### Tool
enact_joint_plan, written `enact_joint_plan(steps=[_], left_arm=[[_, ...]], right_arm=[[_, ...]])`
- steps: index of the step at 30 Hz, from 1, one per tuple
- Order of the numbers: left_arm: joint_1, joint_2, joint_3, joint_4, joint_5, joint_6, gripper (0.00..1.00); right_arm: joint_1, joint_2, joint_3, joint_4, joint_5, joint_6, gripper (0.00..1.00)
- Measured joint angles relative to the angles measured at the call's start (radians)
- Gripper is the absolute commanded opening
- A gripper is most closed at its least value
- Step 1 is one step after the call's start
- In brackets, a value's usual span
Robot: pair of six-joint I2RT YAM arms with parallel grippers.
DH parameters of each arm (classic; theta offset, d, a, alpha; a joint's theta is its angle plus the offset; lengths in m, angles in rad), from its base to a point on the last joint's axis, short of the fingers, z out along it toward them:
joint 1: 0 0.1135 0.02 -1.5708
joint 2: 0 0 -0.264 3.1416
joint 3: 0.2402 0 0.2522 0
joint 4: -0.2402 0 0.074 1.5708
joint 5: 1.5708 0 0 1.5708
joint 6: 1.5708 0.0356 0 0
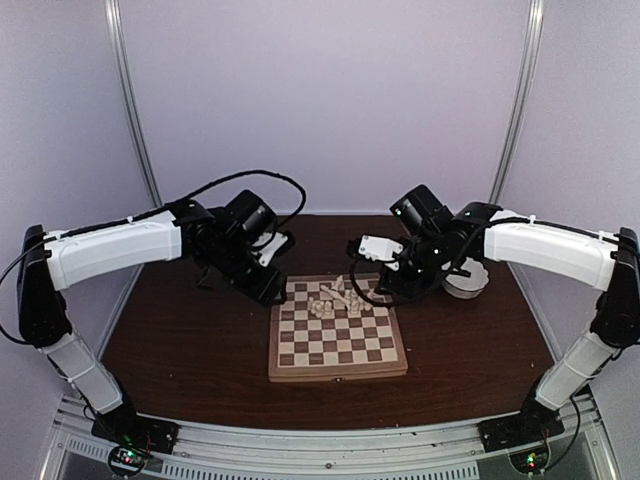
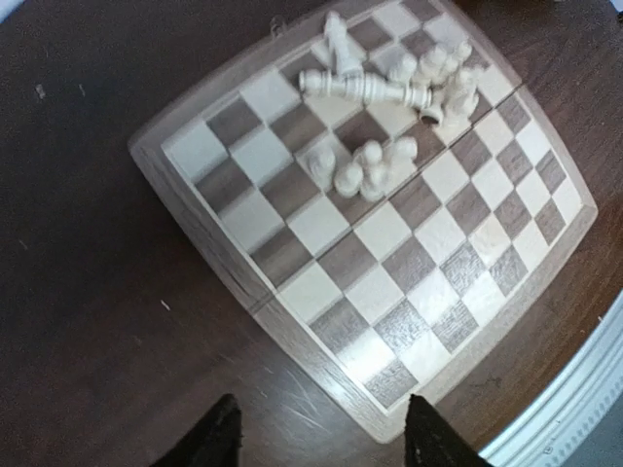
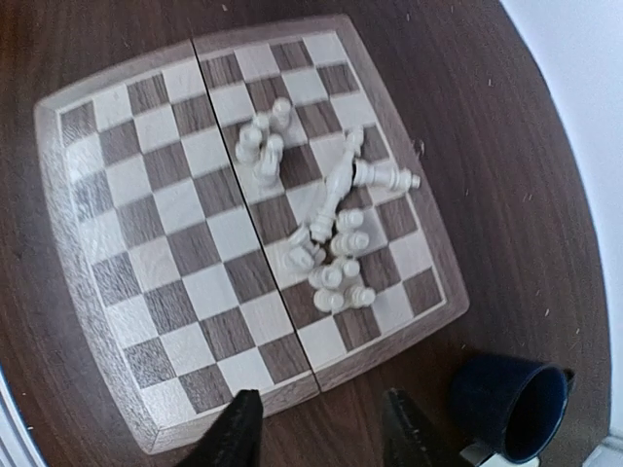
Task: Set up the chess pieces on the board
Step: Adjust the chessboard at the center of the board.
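Observation:
The board (image 1: 340,350) lies in the middle of the dark table. Several cream-white chess pieces (image 1: 338,299) sit in a jumble on its far half, some upright, some fallen. In the left wrist view the board (image 2: 389,282) shows fallen pieces (image 2: 365,89) and a small upright group (image 2: 370,167). In the right wrist view the board (image 3: 165,253) shows the same heap (image 3: 336,263). My left gripper (image 1: 272,292) (image 2: 321,433) is open and empty above the table by the board's far left corner. My right gripper (image 1: 385,288) (image 3: 321,418) is open and empty over the board's far right edge.
A white scalloped bowl (image 1: 468,283) stands right of the board, partly behind my right arm. A dark blue mug (image 3: 511,404) stands on the table close to my right fingers. A metal rail (image 2: 574,409) runs along the table's near edge.

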Motion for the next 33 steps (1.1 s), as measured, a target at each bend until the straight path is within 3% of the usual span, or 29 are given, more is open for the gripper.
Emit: enact_joint_plan(steps=[4,6,8,14,19,22,33], left_arm=[[0.027,0.000,0.105,0.023,-0.095,0.067,0.78],[0.053,0.003,0.139,0.062,-0.143,0.088,0.96],[0.086,0.008,0.153,0.122,-0.182,0.093,0.98],[0.187,0.012,0.102,0.306,-0.226,0.060,0.93],[0.322,-0.036,-0.071,0.406,-0.122,-0.068,0.75],[0.382,-0.053,-0.111,0.418,-0.056,-0.118,0.73],[0.377,-0.084,-0.100,0.458,0.066,-0.164,0.72]], right_arm=[[0.000,0.037,0.151,-0.026,-0.089,0.049,0.65],[0.000,0.080,0.217,-0.031,-0.131,0.078,0.67],[0.000,0.138,0.272,-0.036,-0.169,0.103,0.67],[0.005,0.336,0.395,-0.073,-0.232,0.162,0.56],[0.024,0.460,0.468,-0.106,-0.234,0.187,0.50],[0.038,0.505,0.503,-0.120,-0.229,0.193,0.48],[0.064,0.575,0.559,-0.146,-0.146,0.202,0.40]])
